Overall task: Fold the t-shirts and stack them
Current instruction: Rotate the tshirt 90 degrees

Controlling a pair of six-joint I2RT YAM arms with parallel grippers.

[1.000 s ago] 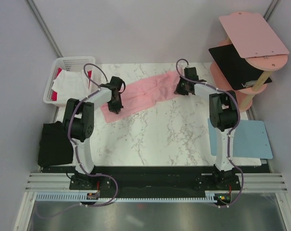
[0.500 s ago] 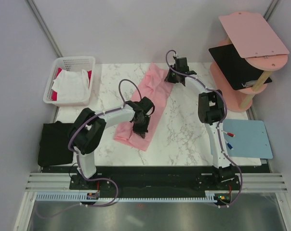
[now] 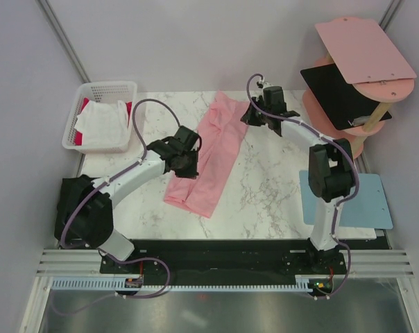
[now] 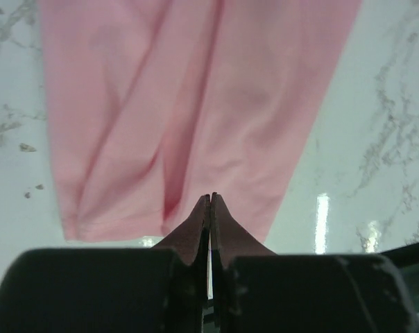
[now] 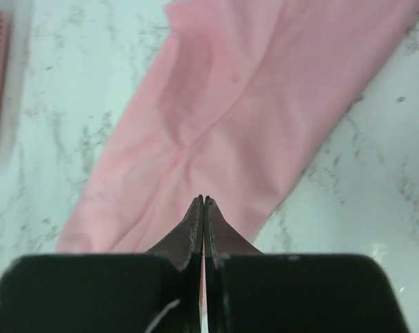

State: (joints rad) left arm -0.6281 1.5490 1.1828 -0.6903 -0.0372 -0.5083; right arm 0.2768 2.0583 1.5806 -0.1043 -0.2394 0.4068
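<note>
Pink t-shirt (image 3: pixel 213 156) lying as long diagonal band on marble table (image 3: pixel 279 187), far middle to near left; left gripper (image 3: pixel 187 165) at its left edge, right gripper (image 3: pixel 251 116) at far end; both closed tight (fold pinched or not: cannot tell).

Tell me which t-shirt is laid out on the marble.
The light pink t-shirt, stretched in a long strip across the marble. The white t-shirt and red t-shirt are in the basket; the black t-shirt lies at the left edge.
</note>
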